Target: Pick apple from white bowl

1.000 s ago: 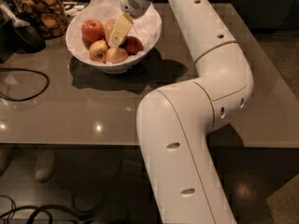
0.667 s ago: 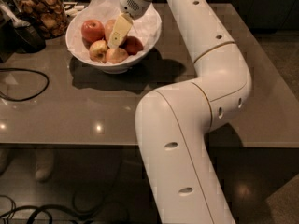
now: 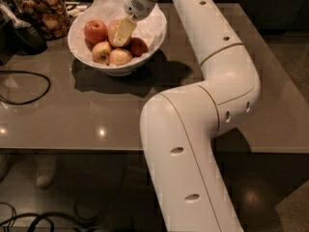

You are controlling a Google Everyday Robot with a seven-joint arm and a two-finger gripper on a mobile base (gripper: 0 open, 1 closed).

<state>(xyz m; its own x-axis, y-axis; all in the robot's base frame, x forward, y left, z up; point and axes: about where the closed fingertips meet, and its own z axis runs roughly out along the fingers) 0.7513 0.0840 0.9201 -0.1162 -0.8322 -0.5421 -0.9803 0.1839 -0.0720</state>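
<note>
The white bowl (image 3: 129, 67) is positioned on the counter (image 3: 96, 112) toward its far left part. A crinkled white paper lining (image 3: 155, 24) is seen rising past the rim. The apple (image 3: 112, 29), pale with a pinkish blush, is located close to the bowl's centre, slightly toward 11 o'clock. A red apple (image 3: 95, 31) is seated at 9 o'clock of it, and two smaller yellow-green apples (image 3: 102, 52) are found at 7 and 6 o'clock. A deep red apple (image 3: 139, 46) is placed at 4 o'clock.

The white arm (image 3: 212, 86) is extended from the near right, up across the counter. The pincer (image 3: 123, 32) is lowered inside the bowl and lies directly against the right side of the apple, part of which is hidden by it. Whether the pincer is released or clenched cannot be told.

A glass jar (image 3: 42, 12) is situated at 9 o'clock of the bowl. A black cable (image 3: 34, 96) is laid at 8 o'clock.
</note>
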